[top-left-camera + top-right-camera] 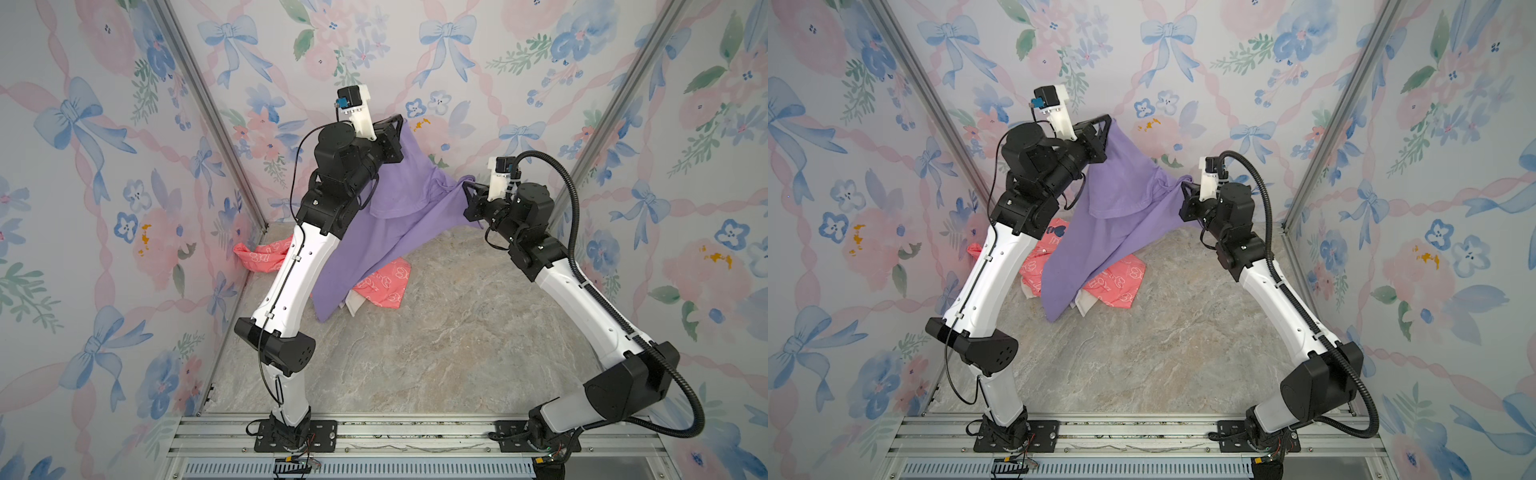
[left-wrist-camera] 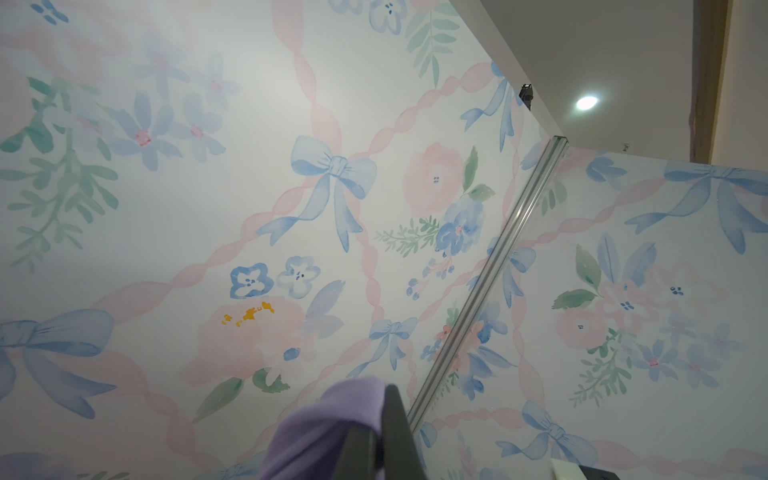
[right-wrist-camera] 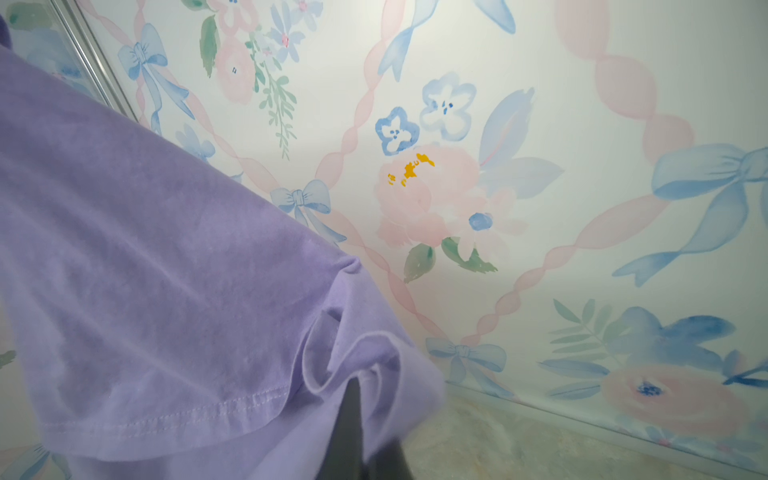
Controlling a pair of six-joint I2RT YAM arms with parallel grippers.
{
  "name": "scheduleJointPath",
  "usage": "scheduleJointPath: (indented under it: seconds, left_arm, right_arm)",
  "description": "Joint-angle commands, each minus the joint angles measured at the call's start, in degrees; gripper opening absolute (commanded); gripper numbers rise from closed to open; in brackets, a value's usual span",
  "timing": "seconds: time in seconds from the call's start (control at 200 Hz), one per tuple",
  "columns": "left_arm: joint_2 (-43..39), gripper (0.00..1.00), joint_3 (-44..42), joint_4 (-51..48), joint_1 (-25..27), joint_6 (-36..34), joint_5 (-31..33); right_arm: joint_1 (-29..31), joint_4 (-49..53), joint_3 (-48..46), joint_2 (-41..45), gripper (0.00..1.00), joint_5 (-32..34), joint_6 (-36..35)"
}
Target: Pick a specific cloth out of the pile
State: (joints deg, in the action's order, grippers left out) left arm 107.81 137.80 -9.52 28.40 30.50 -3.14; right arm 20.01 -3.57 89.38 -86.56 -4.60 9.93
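Note:
The cloth is plain lavender purple and hangs stretched between my two grippers, high over the table. My left gripper is shut on its upper corner near the back wall. Lower and to the right, my right gripper is shut on another edge. The cloth's lower end drapes down over the pile, which shows a coral-pink printed jacket and a white cloth. The left wrist view has purple fabric bunched in my left gripper. In the right wrist view a hemmed fold wraps my right gripper.
Floral-papered walls close in on three sides, with aluminium corner posts. The table top is grey marble. A sleeve of the pink jacket lies against the left wall. A metal rail holds both arm bases at the front.

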Motion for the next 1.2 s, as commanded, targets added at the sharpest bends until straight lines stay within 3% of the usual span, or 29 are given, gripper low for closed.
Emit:
scheduleJointPath:
  seconds: [0.0,0.44,0.86,1.19]
  left_arm:
    - [2.00,0.00,1.51,9.35,1.15,6.02,-2.71]
    - [9.01,0.00,1.50,19.07,5.06,18.86,-5.89]
    - [18.14,0.00,1.12,19.02,6.36,23.58,-8.90]
    - [24.93,0.00,1.24,23.09,6.83,29.26,-11.44]
  right_arm:
    - [-2.20,0.00,3.66,3.88,0.00,4.04,-2.47]
    - [-14.91,3.47,13.59,6.11,0.00,8.20,-3.84]
    - [-24.60,5.83,17.36,-0.78,0.00,1.54,1.42]
    - [-29.08,4.66,23.09,-7.31,0.00,0.02,3.22]
